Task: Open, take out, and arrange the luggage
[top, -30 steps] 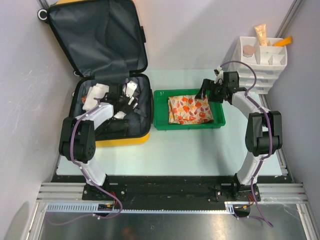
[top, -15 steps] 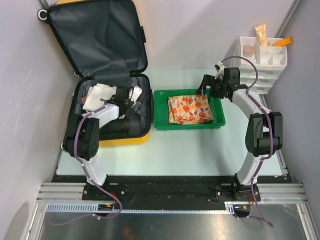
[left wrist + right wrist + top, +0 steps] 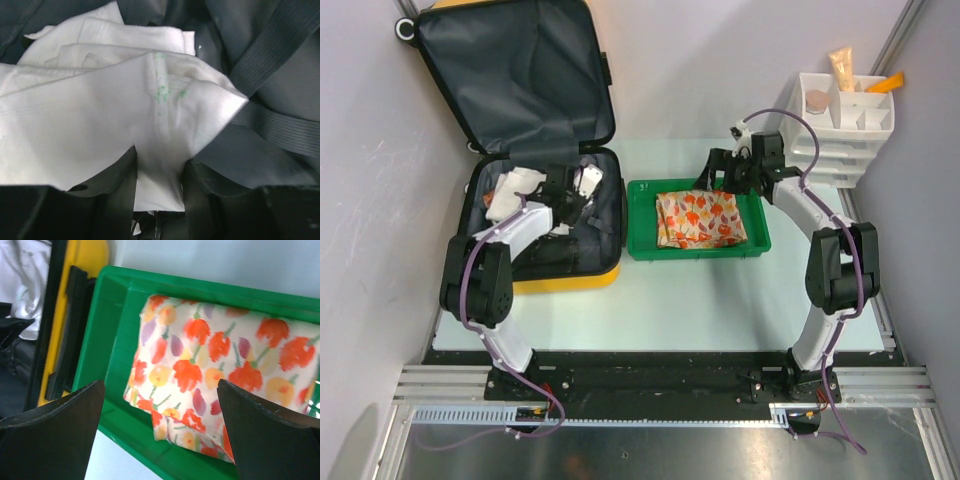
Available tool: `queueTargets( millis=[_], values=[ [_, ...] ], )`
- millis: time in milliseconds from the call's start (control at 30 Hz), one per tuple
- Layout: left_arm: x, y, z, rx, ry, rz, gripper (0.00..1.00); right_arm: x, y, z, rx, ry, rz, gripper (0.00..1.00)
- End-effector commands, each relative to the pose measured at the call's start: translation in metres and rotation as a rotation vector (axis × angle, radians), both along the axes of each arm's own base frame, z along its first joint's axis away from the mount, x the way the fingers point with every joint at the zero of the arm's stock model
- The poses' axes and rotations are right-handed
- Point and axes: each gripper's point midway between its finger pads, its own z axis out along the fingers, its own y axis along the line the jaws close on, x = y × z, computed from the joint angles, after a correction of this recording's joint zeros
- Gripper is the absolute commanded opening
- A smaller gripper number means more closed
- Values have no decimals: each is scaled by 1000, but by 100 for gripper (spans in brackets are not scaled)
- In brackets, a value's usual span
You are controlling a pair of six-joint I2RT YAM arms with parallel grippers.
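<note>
The luggage, a yellow suitcase, lies open at the left with its dark lid leaning back. Inside it sits a crumpled white cloth among dark straps. My left gripper reaches into the case. In the left wrist view the left gripper is closing on a fold of the white cloth, which fills the gap between both fingers. My right gripper hovers open over the back of the green tray; in the right wrist view nothing lies between the right gripper's fingers.
A green tray stands right of the luggage and holds a folded floral cloth, seen close up as floral cloth in the green tray. A white compartmented organizer with small items stands at the back right.
The left gripper is closing onto the white cloth inside the luggage. The right gripper has drifted left along the tray's back edge, staying open.
</note>
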Motion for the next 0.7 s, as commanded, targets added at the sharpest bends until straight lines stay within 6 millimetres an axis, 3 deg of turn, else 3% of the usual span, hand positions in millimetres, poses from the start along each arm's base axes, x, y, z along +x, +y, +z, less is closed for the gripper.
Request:
queueTargets(
  millis=[0,67,200,267,367,467,633,667],
  values=[
    [-4,-27,39,-147,5,-75,38,12,31,33,58,-94,70,100],
    [-6,-25,37,-173,32,-64,34,13,41,38,71,-102,92,100],
    [-3,-19,44,-247,55,-41,9,15,62,43,106,-108,125,99],
    [-2,-17,46,-283,67,-28,1,13,78,44,128,-110,154,100],
    [0,-19,59,-359,70,-32,0,8,105,44,185,-89,200,100],
    [4,-25,84,-440,48,-48,0,5,129,46,250,-63,236,100],
    [4,-32,108,-534,52,-39,0,-2,173,60,374,-35,308,100],
    [6,-32,113,-548,47,-36,0,-5,181,54,392,-9,329,100]
  ],
)
